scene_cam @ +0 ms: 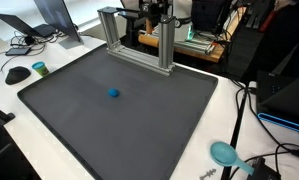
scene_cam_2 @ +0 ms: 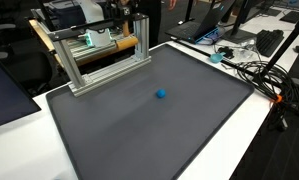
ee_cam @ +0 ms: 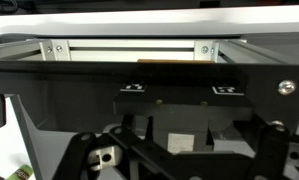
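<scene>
A small blue object (scene_cam: pixel 113 93) (scene_cam_2: pixel 161 95) lies alone near the middle of a dark grey mat (scene_cam: pixel 139 130) (scene_cam_2: pixel 169 140). An aluminium frame (scene_cam: pixel 134 45) (scene_cam_2: pixel 99 60) stands at the mat's far edge. My gripper (scene_cam: pixel 159 18) (scene_cam_2: pixel 124 12) hangs high behind that frame, far from the blue object. In the wrist view the frame's bars (ee_cam: pixel 139 48) fill the top. The dark fingers (ee_cam: pixel 184 150) stand wide apart with nothing between them. The blue object is out of the wrist view.
A teal round-headed tool (scene_cam: pixel 223 152) lies on the white table beside the mat's corner. Cables (scene_cam_2: pixel 259 70), a laptop (scene_cam: pixel 59 15) and a black mouse (scene_cam: pixel 17 73) sit off the mat. Equipment stands behind the frame.
</scene>
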Robot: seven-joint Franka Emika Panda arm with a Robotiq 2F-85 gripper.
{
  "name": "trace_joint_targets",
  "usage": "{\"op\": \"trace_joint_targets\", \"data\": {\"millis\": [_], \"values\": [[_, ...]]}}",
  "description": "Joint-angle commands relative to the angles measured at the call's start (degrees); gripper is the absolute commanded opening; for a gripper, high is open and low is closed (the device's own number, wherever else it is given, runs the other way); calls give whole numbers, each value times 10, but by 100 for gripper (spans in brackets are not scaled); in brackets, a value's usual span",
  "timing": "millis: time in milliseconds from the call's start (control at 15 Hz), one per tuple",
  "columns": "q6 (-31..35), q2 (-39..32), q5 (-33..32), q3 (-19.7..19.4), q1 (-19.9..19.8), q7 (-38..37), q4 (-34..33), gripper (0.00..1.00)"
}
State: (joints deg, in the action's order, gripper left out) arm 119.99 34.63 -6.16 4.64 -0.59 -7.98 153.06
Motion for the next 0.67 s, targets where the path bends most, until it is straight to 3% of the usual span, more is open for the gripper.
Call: {"op": "trace_joint_targets", "data": {"millis": [0,267,333,467,600], "values": [[20,6,3,-12,1,11,13,100],[25,5,6,-21,1,20,13,100],[26,4,7,-23,1,22,13,93],[25,3,11,-26,3,26,13,66],[20,3,15,-28,4,29,12,51]]}}
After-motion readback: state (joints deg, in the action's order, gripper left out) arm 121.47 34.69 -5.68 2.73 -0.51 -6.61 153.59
